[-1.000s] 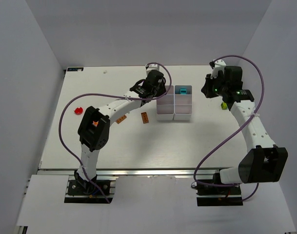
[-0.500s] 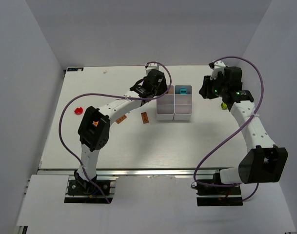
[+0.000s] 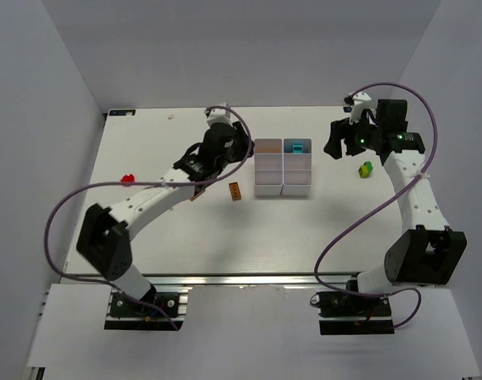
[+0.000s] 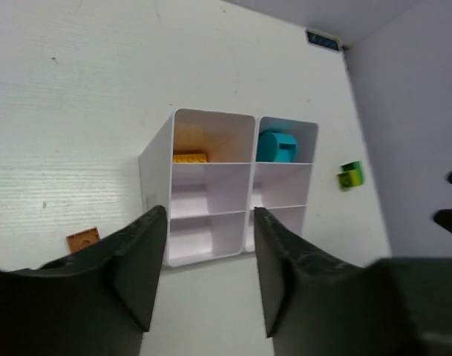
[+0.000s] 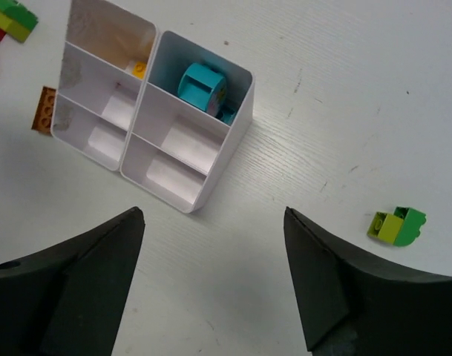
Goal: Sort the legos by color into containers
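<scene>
The white six-compartment tray (image 3: 283,188) stands mid-table. Its far right compartment holds a teal lego (image 3: 297,147) (image 5: 202,87) (image 4: 276,145). The far left one holds an orange-yellow brick (image 4: 190,157) (image 5: 139,69). My left gripper (image 3: 242,148) (image 4: 208,215) hangs just left of the tray, open and empty. My right gripper (image 3: 336,143) (image 5: 213,211) hovers right of the tray, wide open and empty. A green-yellow lego (image 3: 367,168) (image 5: 396,225) (image 4: 351,175) lies on the table to the right. An orange brick (image 3: 234,191) (image 5: 44,110) (image 4: 83,239) lies left of the tray.
A red lego (image 3: 129,177) sits far left on the table. A brown piece (image 3: 197,194) lies partly under my left arm. In the right wrist view, a green, yellow and red cluster (image 5: 10,16) lies beyond the tray. The other tray compartments look bare.
My left gripper has drawn back leftward off the tray and its elbow has swung far left. The right wrist has shifted slightly to the right. Both grippers' jaws have widened.
</scene>
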